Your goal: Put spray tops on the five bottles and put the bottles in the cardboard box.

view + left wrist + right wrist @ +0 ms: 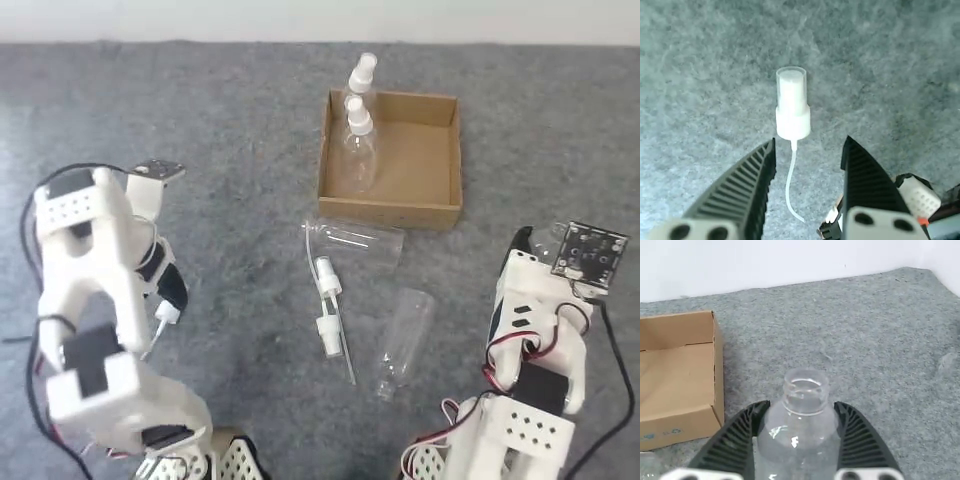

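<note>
My left gripper (810, 141) is open low over the carpet, and a white spray top (792, 117) lies just past its fingertips, its thin tube trailing back between the fingers. The high view shows that spray top (165, 315) beside the left gripper (168, 290). My right gripper (801, 405) is shut on a clear bottle (800, 425) with a bare neck, held upright at the table's right side (538, 243). The cardboard box (438, 208) holds a topped bottle (358, 150). A second topped bottle (362, 75) juts over its far wall.
Two uncapped clear bottles lie on the carpet, one (355, 238) in front of the box and one (402, 338) nearer the right arm. Between them two loose spray tops (327, 272) (328, 335) lie with their tubes. Grey carpet covers the table.
</note>
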